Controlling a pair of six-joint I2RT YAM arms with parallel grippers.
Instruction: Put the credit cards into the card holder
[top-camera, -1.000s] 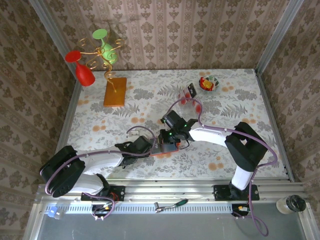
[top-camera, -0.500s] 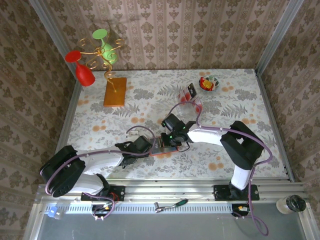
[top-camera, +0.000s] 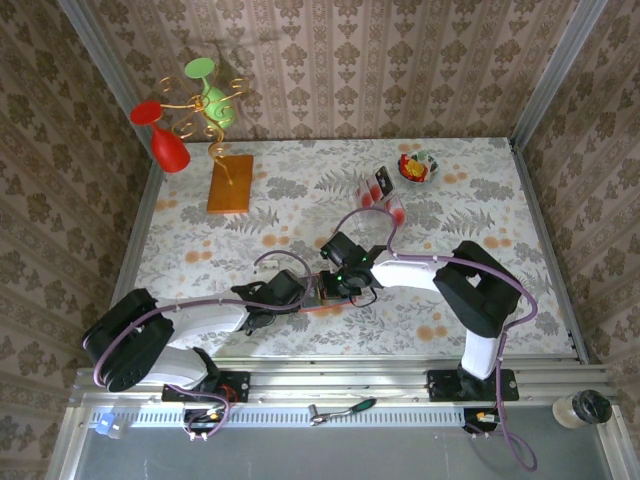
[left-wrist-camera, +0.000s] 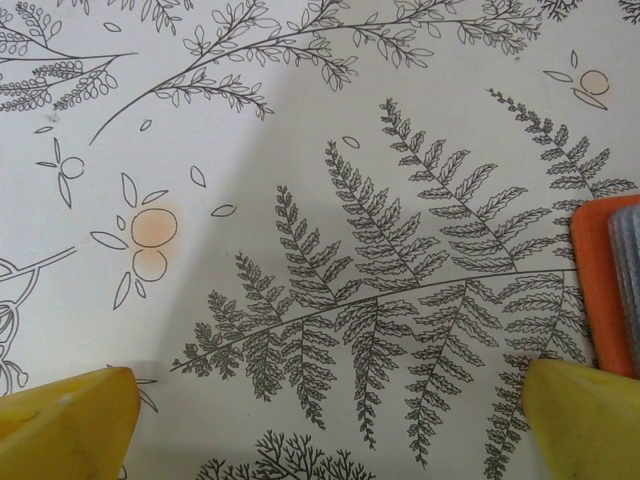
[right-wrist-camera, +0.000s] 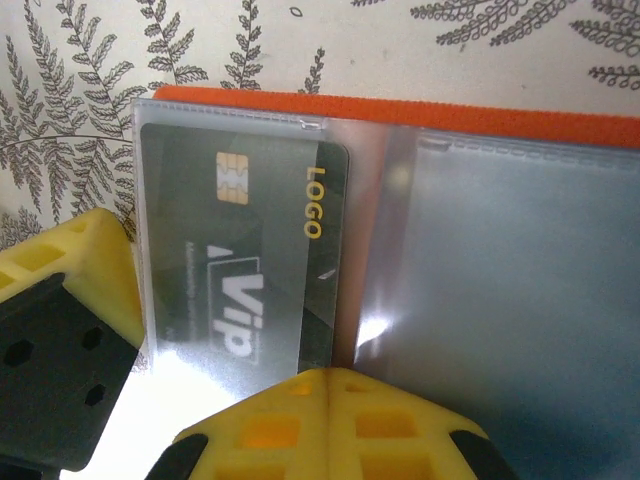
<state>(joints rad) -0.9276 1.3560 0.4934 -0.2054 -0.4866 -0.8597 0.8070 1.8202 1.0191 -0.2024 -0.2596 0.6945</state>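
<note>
The small orange-red folding card holder (top-camera: 318, 304) lies open on the fern-printed worktop (top-camera: 480, 200), close to the front edge and between the two arms. Bare surface extends to its left, to its right and behind it, and the side walls are well apart from it.

The left hand (top-camera: 298, 296) is spread to full width and holds nothing. Its yellow fingertips (left-wrist-camera: 62, 420) are over bare worktop, and the holder's rounded corner is just beside the right-side tip.

The right hand (right-wrist-camera: 330, 390) is closed, tips together, at the lower edge of a glossy black credit card (right-wrist-camera: 245, 250). This card is seated in the holder's clear plastic sleeve (right-wrist-camera: 500, 280). The sleeve's thin edge appears clamped between the tips.

Compared with one second ago, the right hand has shifted down and slightly to the front, and the holder has moved with it.

More credit cards (top-camera: 380, 184) stand in a clear plastic tray (top-camera: 393, 208) at the rear, near a small bowl (top-camera: 418, 166). A flat orange-brown board (top-camera: 230, 182) sits at the rear-left.
</note>
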